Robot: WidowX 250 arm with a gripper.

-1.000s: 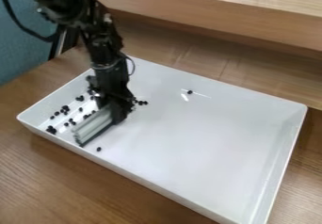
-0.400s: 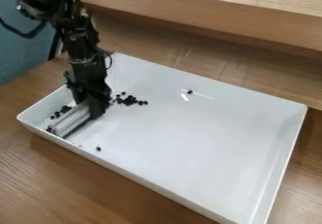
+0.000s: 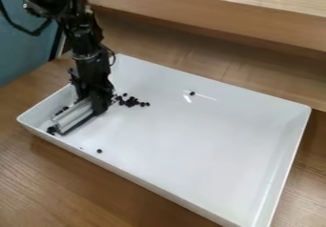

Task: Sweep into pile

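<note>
Over the left end of the white tray, the gripper hangs low, shut on a pale grey sweeping tool that slants down toward the tray's front left wall. Small black beads lie in a loose cluster just right of the gripper. More beads sit at the tool's lower left end, and several show behind it. One bead lies apart near the front wall, another near the back wall. The tool hides part of the tray floor.
The tray's raised walls run all around, on a brown wooden table. A wooden ledge stands behind the tray. A blue-green surface is at the upper left.
Gripper and tool moved left over one second, then slightly back right. Many scattered beads at the left are now out of sight or clustered right of the gripper.
</note>
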